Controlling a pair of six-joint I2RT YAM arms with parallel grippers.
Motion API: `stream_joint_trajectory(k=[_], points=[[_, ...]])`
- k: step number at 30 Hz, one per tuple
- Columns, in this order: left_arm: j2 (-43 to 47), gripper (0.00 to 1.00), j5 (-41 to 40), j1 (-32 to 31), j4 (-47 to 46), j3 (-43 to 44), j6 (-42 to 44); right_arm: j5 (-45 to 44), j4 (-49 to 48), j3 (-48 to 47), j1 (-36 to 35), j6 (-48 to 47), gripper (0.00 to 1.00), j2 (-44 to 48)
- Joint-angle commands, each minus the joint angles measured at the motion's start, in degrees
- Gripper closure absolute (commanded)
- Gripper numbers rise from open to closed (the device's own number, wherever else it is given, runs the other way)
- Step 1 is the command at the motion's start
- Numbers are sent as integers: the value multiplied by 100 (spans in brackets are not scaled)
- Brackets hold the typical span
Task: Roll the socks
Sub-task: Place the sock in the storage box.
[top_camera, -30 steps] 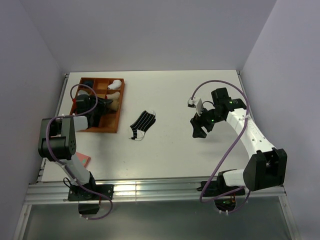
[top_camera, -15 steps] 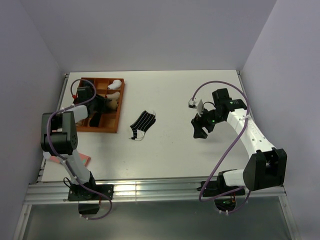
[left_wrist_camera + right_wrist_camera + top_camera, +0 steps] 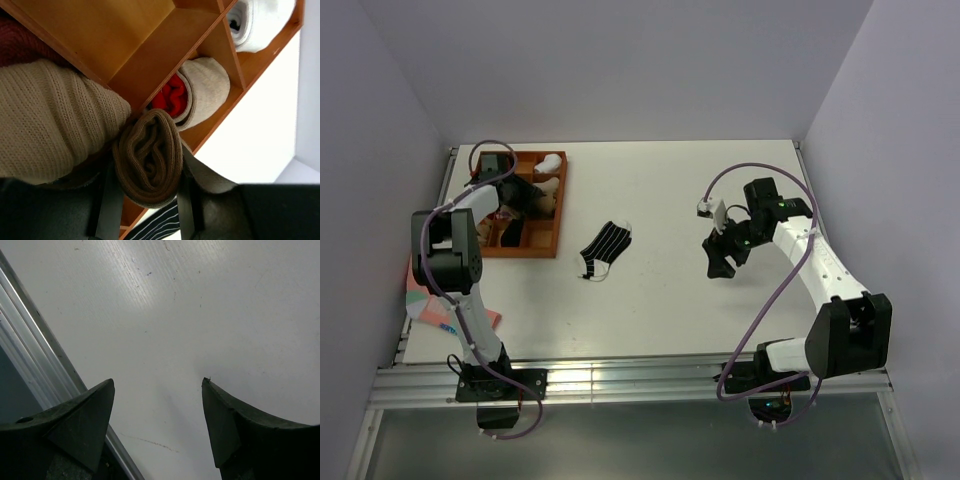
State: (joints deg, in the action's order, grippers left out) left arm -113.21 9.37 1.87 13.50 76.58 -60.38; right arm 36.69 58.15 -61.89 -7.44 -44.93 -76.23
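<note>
The tan-brown sock [image 3: 148, 156] is rolled into a tight bundle, and my left gripper [image 3: 147, 172] is shut on it, one finger on each side. In the top view the left gripper [image 3: 520, 198] hangs over the orange tray [image 3: 557, 222], and the arm hides the roll. The black sock with thin white stripes [image 3: 605, 250] lies flat on the table right of the tray; its edge [image 3: 156, 227] shows below the roll. My right gripper [image 3: 718, 258] hovers open over bare table at mid-right, with nothing between its fingers [image 3: 90, 415].
The tray's wooden dividers [image 3: 165, 50] form compartments holding a beige knit bundle [image 3: 50, 125], a grey-and-red bundle [image 3: 192, 92] and a white bundle [image 3: 260, 22]. A flat pink folder or sheet lies at the table's left edge. A metal rail [image 3: 45, 370] runs beside the right gripper.
My left arm has shifted only slightly, still holding the roll over the tray. The right arm and striped sock have not moved.
</note>
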Motion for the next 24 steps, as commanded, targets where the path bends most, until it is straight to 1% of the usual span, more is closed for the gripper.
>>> stream_joint_trajectory(k=[1,6,7,10,14,16,19,21,24], points=[[-482,100,-532,-64,1583,207,632,58,135,-43,59,-130,23,-6],[-789,100,-716,-134,2305,717,1018,67,205,-16,76,-209,22,38],[-834,100,-743,-317,2542,892,1089,67,214,1,76,-209,22,55],[-913,100,-735,-398,2745,1113,1230,84,241,45,76,-245,23,90],[-1159,100,-708,-477,3254,1430,1528,84,267,98,85,-306,22,108],[-1221,100,-840,-529,3308,1439,1564,93,328,115,85,-359,22,117],[-1282,100,-700,-538,3317,1404,1634,58,302,142,85,-368,23,125],[-1397,100,-769,-565,3466,1465,1714,32,293,159,85,-376,22,108],[-1423,100,-796,-591,3432,1395,1705,14,320,142,85,-403,23,38]])
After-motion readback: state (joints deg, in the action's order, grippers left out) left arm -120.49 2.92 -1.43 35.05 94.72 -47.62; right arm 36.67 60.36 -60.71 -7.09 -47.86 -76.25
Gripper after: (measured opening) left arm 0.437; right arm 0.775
